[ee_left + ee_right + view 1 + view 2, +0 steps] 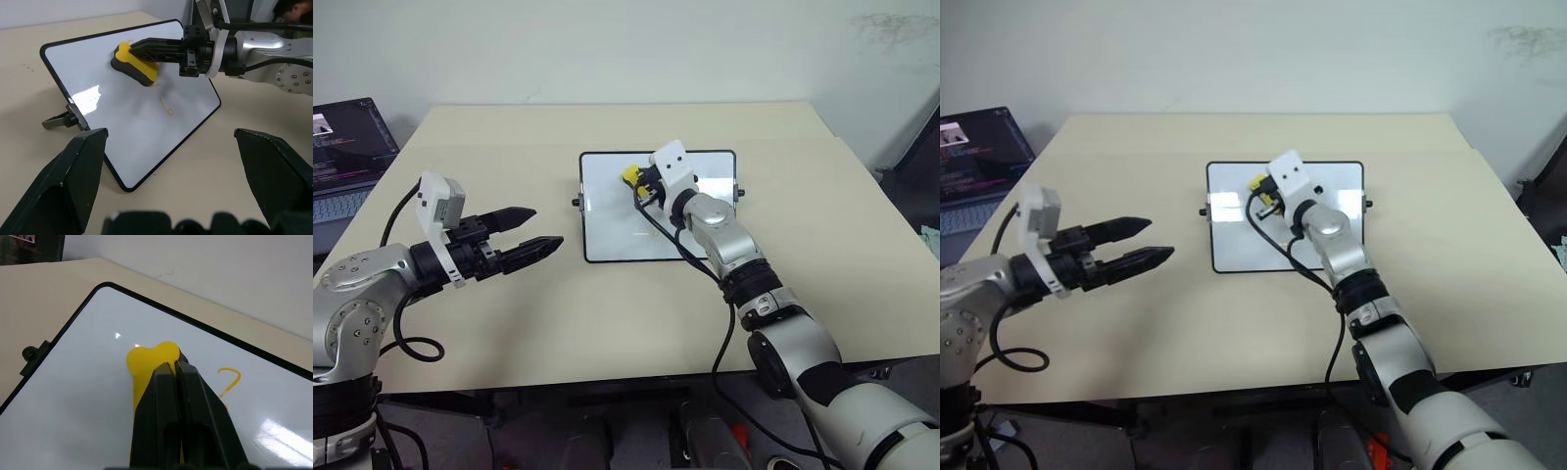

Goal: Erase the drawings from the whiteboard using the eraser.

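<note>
Here the eraser point(136, 62) sits between right fingers point(156, 48).

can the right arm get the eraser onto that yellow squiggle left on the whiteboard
Probably yes. The right gripper is shut on the eraser, which sits on the whiteboard close beside the remaining drawings, with only bare board between them.
</note>
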Robot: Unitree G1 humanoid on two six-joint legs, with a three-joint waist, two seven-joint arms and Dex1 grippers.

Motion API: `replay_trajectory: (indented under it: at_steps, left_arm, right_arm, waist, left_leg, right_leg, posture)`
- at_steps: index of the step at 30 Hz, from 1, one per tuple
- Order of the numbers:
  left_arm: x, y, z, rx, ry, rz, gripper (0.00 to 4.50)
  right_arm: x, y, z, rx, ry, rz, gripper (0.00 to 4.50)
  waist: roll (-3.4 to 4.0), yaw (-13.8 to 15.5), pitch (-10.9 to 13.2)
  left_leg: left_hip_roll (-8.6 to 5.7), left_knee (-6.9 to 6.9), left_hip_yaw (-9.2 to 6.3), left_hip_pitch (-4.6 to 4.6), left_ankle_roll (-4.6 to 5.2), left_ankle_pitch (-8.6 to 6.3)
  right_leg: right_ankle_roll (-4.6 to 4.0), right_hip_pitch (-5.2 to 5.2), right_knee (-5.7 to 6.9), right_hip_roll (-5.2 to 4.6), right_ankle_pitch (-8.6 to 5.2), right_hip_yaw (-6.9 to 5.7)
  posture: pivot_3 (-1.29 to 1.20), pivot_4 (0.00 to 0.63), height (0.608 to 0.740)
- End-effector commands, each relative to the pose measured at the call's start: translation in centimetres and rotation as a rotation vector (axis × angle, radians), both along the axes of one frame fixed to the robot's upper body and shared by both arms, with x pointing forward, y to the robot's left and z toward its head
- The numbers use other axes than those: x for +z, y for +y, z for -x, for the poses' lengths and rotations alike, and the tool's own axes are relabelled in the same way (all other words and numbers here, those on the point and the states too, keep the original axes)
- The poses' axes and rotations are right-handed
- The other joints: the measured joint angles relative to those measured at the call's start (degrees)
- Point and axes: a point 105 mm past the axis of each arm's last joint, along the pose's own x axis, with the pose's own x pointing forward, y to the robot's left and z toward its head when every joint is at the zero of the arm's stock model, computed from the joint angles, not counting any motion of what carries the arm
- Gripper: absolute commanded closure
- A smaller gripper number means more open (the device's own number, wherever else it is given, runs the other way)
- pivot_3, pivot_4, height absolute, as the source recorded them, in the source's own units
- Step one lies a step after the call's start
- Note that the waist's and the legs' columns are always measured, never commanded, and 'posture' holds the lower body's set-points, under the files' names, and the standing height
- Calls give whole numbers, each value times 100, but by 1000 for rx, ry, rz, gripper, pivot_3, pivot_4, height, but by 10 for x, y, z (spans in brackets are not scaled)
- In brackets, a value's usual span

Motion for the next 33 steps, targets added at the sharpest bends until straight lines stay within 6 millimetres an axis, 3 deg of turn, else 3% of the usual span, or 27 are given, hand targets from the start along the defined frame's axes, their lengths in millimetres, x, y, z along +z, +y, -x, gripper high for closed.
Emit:
replay_trajectory:
  at_steps: [1, 14, 25, 33]
  left_arm:
    - [13, 0, 3, -7, -54, -8, 0]
    - [12, 0, 2, -10, -55, -8, 0]
    - [12, 0, 2, -12, -56, -12, 0]
    - [12, 0, 1, -15, -56, -12, 0]
  right_arm:
    - [14, -6, -2, -24, -46, -7, 4485]
    - [28, -26, -13, -113, -99, 2, 4485]
    - [42, -61, -28, -288, -147, -1, 4485]
    - [43, -69, -30, -300, -152, 2, 4485]
  waist:
    - [0, 0, 0]
    - [0, 7, 0]
    - [0, 9, 0]
    - [0, -20, 1]
  left_leg:
    - [0, 0, 0, 0, 0, 0]
    - [-1, 0, -1, -1, 0, 0]
    - [-3, 1, 0, -1, 0, 0]
    - [0, -15, 0, -1, 0, 0]
  right_leg:
    - [0, 0, 0, 0, 0, 0]
    - [-3, 1, -2, -1, -2, -1]
    - [-20, 2, -3, -2, -11, 1]
    - [-10, -4, -3, 1, -7, -1]
  posture:
    - [0, 150, 740]
    - [0, 150, 740]
    - [0, 150, 740]
    - [0, 150, 740]
